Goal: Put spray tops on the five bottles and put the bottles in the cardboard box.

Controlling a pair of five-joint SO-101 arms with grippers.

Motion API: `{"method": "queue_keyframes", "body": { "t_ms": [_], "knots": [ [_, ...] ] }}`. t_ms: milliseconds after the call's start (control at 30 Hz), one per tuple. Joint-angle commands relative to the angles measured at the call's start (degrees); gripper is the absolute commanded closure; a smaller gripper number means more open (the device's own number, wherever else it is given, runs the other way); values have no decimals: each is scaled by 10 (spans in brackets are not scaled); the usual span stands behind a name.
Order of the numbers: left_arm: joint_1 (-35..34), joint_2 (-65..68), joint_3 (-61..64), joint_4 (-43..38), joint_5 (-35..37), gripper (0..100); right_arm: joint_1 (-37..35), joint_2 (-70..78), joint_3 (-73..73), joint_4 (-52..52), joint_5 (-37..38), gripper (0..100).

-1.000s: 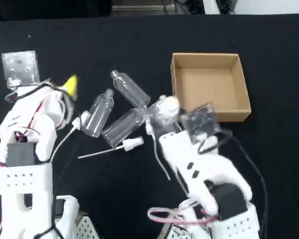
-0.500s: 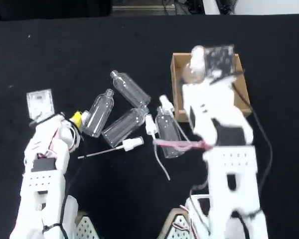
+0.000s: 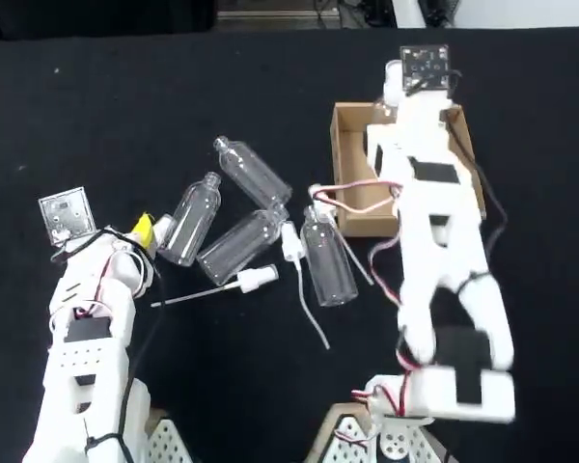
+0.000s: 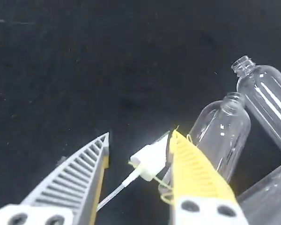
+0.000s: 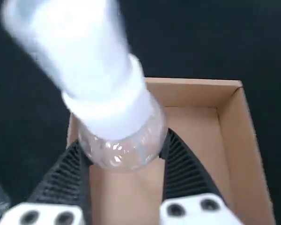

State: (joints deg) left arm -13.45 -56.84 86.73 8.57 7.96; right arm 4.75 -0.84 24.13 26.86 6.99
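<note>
My right gripper (image 5: 124,140) is shut on a clear bottle (image 5: 117,140) that carries a white spray top (image 5: 79,51). It holds the bottle over the cardboard box (image 5: 234,122); in the high view this gripper (image 3: 394,106) is at the far side of the box (image 3: 340,164). My left gripper (image 4: 139,136) is open around a loose spray top (image 4: 150,159), which touches the yellow finger. Two uncapped bottles (image 4: 222,133) lie just beyond. In the high view, the left gripper (image 3: 147,231) sits beside three uncapped bottles (image 3: 195,220), (image 3: 254,174), (image 3: 239,246).
An uncapped bottle (image 3: 328,256) lies near the box's left wall. Three loose spray tops (image 3: 256,279) (image 3: 291,243) with long tubes lie in the middle of the black table. The right arm's red cable hangs over the box's near-left corner.
The right arm moved lower from the table's middle and swung out over the box with the capped bottle. The left arm came down and settled its gripper by the spray top.
</note>
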Motion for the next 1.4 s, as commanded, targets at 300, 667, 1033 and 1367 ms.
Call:
{"method": "queue_keyframes", "body": {
  "t_ms": [300,667,1033,1367],
  "knots": [
    [-10,-1,-7,-11,5,801,-44,121,-147,-17,1,988],
    [-8,-1,-7,-11,5,801,-47,193,-208,-17,1,988],
    [-7,-1,-6,-11,5,801,-47,204,-210,-43,-18,988],
    [-8,-1,-6,-11,5,801,-62,205,-209,-41,-27,988]
  ]
}}
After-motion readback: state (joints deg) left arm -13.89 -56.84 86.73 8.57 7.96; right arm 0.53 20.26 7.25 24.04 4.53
